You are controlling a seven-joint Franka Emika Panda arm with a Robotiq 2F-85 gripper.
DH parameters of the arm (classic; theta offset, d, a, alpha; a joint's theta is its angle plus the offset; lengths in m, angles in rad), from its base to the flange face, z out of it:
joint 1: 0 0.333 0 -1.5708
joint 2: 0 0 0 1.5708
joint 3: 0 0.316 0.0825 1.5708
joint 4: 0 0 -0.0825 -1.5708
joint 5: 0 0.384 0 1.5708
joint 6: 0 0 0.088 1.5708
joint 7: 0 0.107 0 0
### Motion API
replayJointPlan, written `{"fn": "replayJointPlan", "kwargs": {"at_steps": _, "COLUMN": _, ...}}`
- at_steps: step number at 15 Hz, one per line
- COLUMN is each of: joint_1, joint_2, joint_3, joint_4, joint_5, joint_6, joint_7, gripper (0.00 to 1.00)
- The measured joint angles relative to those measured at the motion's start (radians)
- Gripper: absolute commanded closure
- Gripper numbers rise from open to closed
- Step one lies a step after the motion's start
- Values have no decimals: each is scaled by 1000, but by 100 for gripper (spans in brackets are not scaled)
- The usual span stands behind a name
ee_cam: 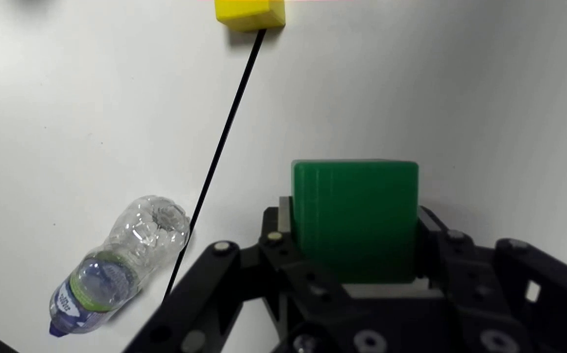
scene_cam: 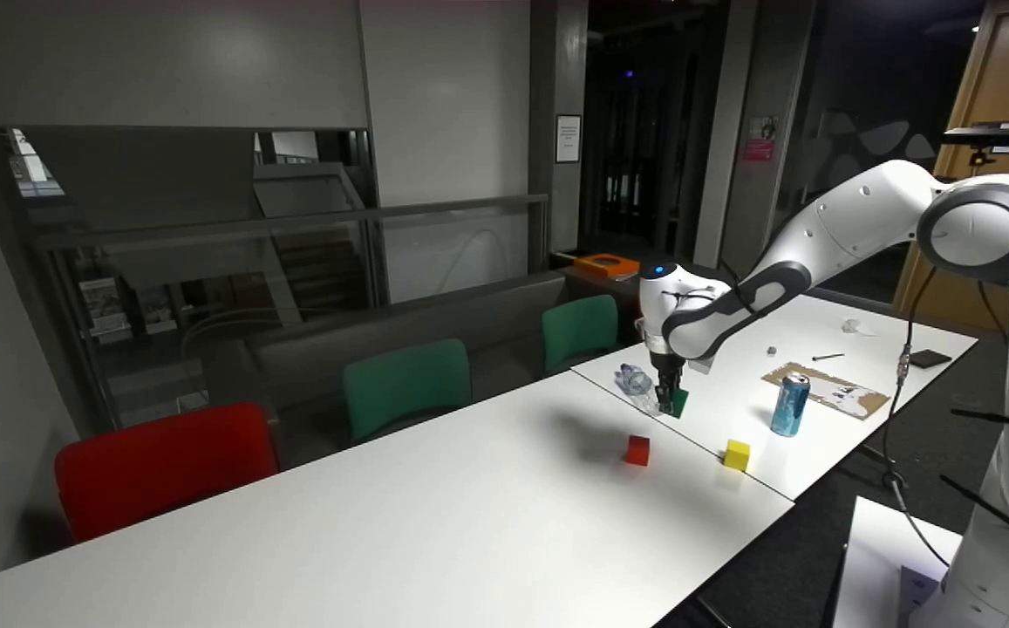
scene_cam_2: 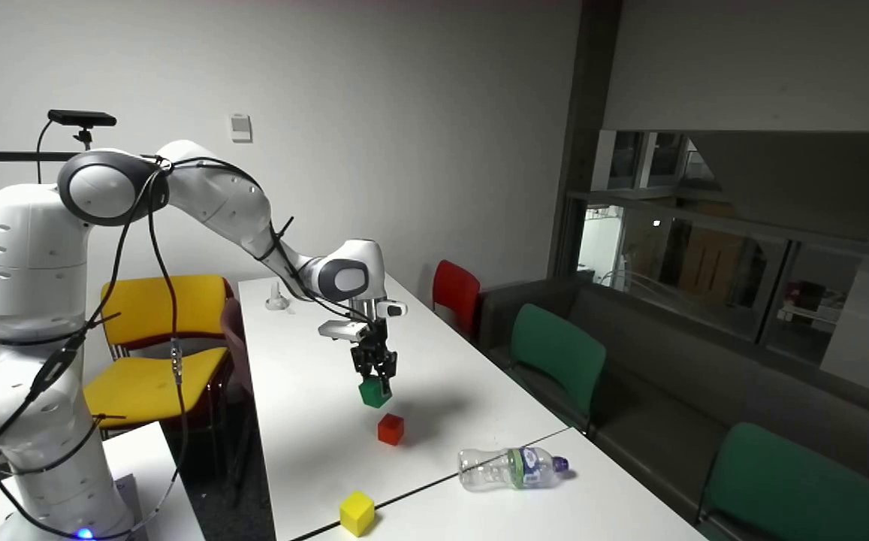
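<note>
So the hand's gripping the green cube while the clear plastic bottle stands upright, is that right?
Not quite: the clear plastic bottle is lying on its side, as an exterior view shows. The hand is gripping the green cube, as you said.

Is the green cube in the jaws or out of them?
In: the wrist view shows the green cube clamped between the jaws, which meet its opposite sides.
</note>
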Motion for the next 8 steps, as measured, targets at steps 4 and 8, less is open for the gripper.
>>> {"fn": "replayJointPlan", "kwargs": {"at_steps": 4, "joint_1": 0, "joint_2": 32, "joint_3": 1, "joint_4": 52, "joint_5": 0, "joint_6": 47, "joint_7": -9, "gripper": 70}}
{"fn": "replayJointPlan", "kwargs": {"at_steps": 8, "joint_1": 0, "joint_2": 83, "joint_3": 5, "joint_4": 106, "joint_5": 15, "joint_6": 79, "joint_7": -53, "gripper": 70}}
